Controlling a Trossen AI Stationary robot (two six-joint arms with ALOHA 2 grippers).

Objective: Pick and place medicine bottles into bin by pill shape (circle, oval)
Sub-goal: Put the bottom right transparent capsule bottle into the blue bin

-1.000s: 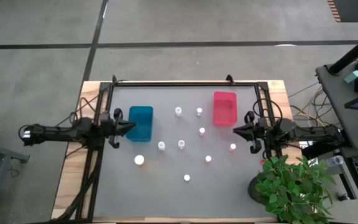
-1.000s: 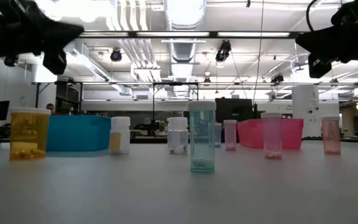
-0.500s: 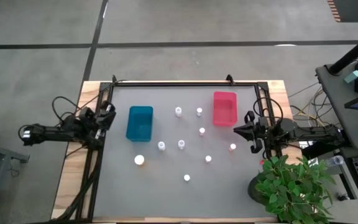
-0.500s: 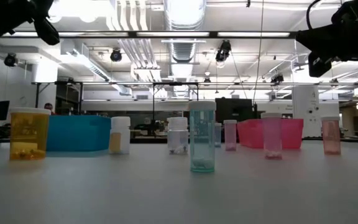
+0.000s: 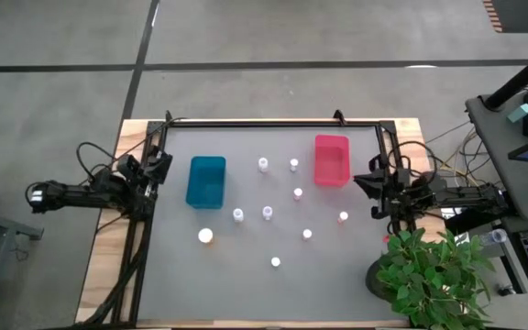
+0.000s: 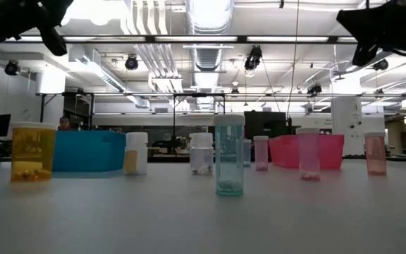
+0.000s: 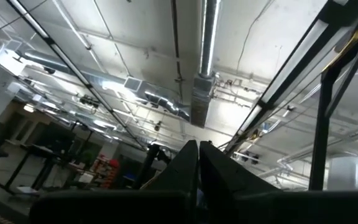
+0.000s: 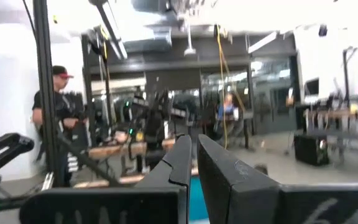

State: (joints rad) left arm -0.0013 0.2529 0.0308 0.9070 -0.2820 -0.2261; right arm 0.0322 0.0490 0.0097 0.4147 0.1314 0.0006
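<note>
Grey tabletop [image 5: 246,284] carries the medicine bottles [image 5: 276,262], white-capped and upright, scattered between a blue bin [image 5: 206,181] and a pink bin [image 5: 331,159] farther back. Left gripper [image 5: 160,165] sits off the table's left edge, right gripper [image 5: 370,181] beside the pink bin; both fingers closed, empty.

surface: grey-topped table [image 5: 191,275] with pale wooden edges | bins: rectangular blue plastic bin [image 5: 206,181] toward left, rectangular pink plastic bin [image 5: 331,159] toward right, well apart | small upright white-capped medicine bottles [image 5: 268,213] scattered between and in front of bins, none touching
</note>
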